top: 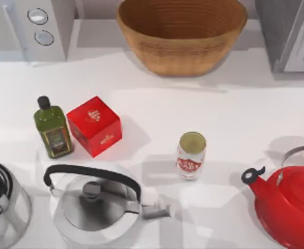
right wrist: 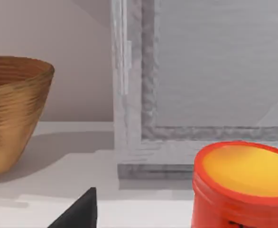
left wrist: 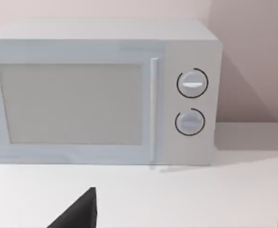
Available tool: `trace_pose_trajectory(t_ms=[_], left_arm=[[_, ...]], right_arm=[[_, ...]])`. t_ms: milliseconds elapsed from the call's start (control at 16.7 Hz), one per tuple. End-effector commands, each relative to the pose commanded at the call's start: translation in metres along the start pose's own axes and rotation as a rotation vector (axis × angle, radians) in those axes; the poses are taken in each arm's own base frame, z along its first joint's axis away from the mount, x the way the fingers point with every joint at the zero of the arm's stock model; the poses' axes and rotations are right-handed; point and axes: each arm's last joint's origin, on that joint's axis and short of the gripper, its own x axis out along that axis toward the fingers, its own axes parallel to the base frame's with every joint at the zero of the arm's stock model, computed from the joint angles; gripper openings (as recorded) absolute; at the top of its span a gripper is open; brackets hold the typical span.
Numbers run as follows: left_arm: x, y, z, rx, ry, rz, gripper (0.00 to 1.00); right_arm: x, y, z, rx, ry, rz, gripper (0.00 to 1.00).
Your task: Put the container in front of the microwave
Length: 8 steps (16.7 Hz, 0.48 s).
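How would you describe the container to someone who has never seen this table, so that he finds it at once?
Start at the woven basket at the back middle of the table and come toward the front. The container stands upright there, alone, between the red cube box and the red kettle. It is a small white can with a red label.

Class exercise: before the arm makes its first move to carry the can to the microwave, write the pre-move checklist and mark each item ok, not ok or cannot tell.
1. Container upright, standing free of its neighbours on the table: ok.
2. Table area in front of the microwave bare: ok.
3. Red box and oil bottle stand left of the can, near a leftward path: not ok.
4. Red kettle apart from the can: ok.
5. Gripper fingers open: cannot tell.
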Motion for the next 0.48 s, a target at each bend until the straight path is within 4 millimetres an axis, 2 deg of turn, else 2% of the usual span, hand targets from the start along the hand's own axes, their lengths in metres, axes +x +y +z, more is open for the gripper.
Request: trace_pose_trajectory(t_ms=[240, 480], left_arm=[[0.0, -0.001, 0.006, 0.0, 0.015, -0.008, 1.0], [0.004, -0.007, 0.038, 0.002, 0.119, -0.066, 1.0]], right_arm=[[0.0, 0.0, 0.0, 0.0, 0.0, 0.0, 1.0], [0.0, 0.0, 0.0, 0.0, 0.0, 0.0, 1.0]])
